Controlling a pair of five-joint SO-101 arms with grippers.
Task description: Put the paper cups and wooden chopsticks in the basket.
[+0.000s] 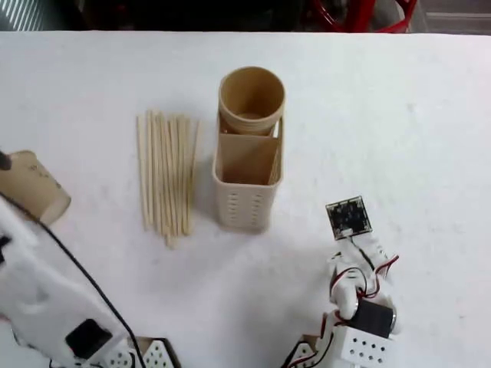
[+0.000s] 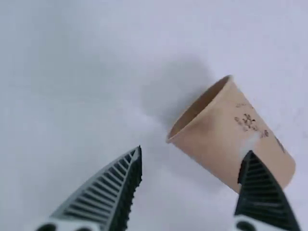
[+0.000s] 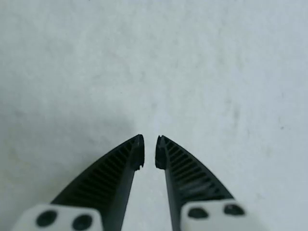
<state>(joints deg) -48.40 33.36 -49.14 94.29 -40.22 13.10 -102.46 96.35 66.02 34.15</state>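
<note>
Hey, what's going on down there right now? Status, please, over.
Left pincer open at a tipped paper cup. Right pincer shut, over table. Second cup in basket; chopsticks loose beside it. Nothing in the way.

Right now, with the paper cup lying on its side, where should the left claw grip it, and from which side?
Probably across its side wall, near the middle, coming down from above: the paper cup lies on its side, so the wall faces up and the open left claw can straddle it.
</note>
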